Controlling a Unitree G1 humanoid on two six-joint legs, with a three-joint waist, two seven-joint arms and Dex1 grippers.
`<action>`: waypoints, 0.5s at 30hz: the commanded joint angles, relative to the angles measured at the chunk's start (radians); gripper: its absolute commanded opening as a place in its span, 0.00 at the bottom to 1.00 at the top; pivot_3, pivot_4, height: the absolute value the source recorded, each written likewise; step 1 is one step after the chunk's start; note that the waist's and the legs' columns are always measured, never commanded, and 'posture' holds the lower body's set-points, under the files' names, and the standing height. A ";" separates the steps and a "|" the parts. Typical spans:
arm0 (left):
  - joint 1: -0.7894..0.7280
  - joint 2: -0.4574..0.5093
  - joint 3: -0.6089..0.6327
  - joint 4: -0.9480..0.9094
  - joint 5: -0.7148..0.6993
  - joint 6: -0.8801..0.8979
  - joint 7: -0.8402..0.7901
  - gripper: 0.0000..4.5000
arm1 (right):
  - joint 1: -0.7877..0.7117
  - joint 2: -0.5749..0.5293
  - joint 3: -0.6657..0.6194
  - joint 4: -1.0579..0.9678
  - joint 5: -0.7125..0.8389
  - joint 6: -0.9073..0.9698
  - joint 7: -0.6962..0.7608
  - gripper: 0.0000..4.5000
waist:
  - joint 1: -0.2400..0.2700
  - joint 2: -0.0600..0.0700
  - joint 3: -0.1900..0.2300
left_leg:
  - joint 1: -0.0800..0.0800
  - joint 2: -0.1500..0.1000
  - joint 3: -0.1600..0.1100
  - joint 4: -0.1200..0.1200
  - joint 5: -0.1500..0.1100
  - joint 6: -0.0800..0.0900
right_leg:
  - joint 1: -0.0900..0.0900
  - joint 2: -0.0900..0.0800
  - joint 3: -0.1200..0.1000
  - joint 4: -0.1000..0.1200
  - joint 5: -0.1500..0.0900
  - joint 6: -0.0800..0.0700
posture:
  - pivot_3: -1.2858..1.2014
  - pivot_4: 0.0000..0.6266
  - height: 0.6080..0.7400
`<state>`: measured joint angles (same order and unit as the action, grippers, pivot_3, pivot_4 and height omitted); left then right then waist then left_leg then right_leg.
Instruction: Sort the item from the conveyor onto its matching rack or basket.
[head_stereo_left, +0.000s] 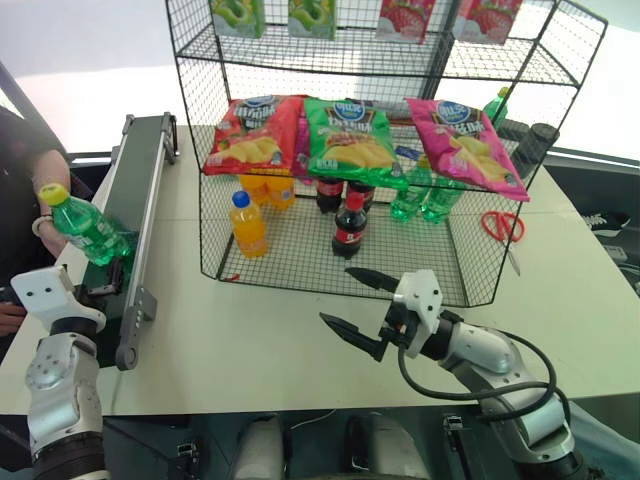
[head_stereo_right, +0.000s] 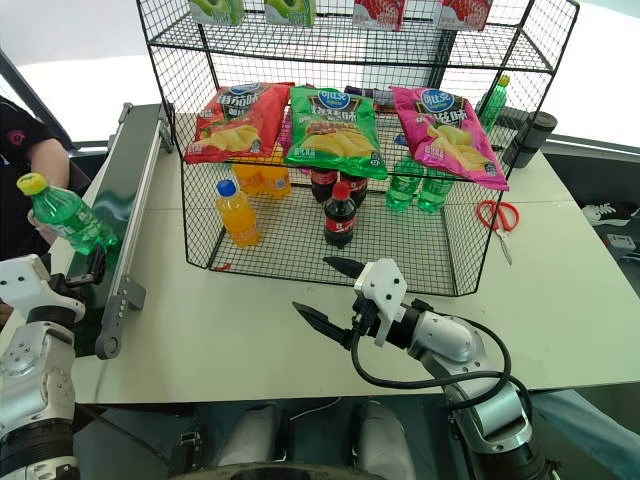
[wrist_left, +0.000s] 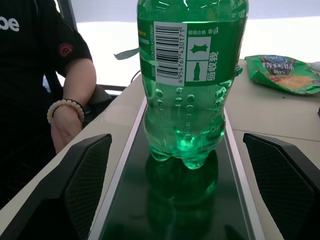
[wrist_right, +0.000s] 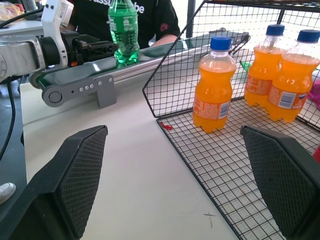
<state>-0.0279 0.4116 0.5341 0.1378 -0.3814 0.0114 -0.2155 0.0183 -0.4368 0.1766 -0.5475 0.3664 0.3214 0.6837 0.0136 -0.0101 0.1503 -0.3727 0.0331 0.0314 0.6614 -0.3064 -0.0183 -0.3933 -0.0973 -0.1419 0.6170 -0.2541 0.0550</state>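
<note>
**Green bottle stands on the belt, both jaws spread**

The green soda bottle (head_stereo_left: 84, 228) with its yellow cap stands upright on the dark conveyor (head_stereo_left: 133, 205) at the left edge of the frame, close to the belt's near end. The left gripper (wrist_left: 186, 195) sits just in front of it with its jaws released wide, 1 finger on either side of the belt, not touching the bottle. A person's hand (wrist_left: 66, 126) with a bead bracelet rests beside the conveyor.

In the lower centre, the right gripper (head_stereo_left: 358, 307) hovers over the white desk (head_stereo_left: 250, 340) just in front of the black wire rack (head_stereo_left: 330, 255), its jaws released and holding nothing. In the rack's bottom basket stand orange bottles (head_stereo_left: 247, 225), cola bottles (head_stereo_left: 349, 225) and green bottles (head_stereo_left: 420, 195). 3 chip bags (head_stereo_left: 350, 140) lie on the tier above. Red scissors (head_stereo_left: 503, 228) lie on the desk at the right.
</note>
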 joint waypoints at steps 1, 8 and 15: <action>-0.005 0.016 0.027 -0.011 -0.003 -0.027 -0.003 1.00 | -0.004 -0.002 -0.004 -0.030 0.011 -0.014 0.005 0.99 | 0.000 0.000 0.000 | 0.000 0.000 0.000 0.000 0.000 0.000 | 0.000 0.000 0.000 0.000 0.000 0.000 | 0.52 0.24 0.96; -0.008 0.017 0.027 -0.010 -0.004 -0.029 -0.008 1.00 | 0.002 0.006 0.008 0.004 -0.003 -0.042 0.015 0.99 | 0.000 0.000 0.000 | 0.000 0.000 0.000 0.000 0.000 0.000 | 0.000 0.000 0.000 0.000 0.000 0.000 | 0.52 0.24 0.96; 0.000 0.016 0.017 -0.021 -0.005 -0.036 -0.031 0.82 | -0.005 0.014 0.017 0.048 -0.012 -0.075 0.027 1.00 | 0.000 0.000 0.000 | 0.000 0.000 0.000 0.000 0.000 0.000 | 0.000 0.000 0.000 0.000 0.000 0.000 | 0.52 0.24 0.96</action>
<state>-0.0306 0.4129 0.5349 0.1378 -0.3822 0.0053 -0.2358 0.0223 -0.4315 0.1909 -0.4897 0.3549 0.2750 0.7045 0.0136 -0.0100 0.1504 -0.3727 0.0331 0.0314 0.6612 -0.3064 -0.0183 -0.3933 -0.0973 -0.1420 0.6166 -0.2541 0.0550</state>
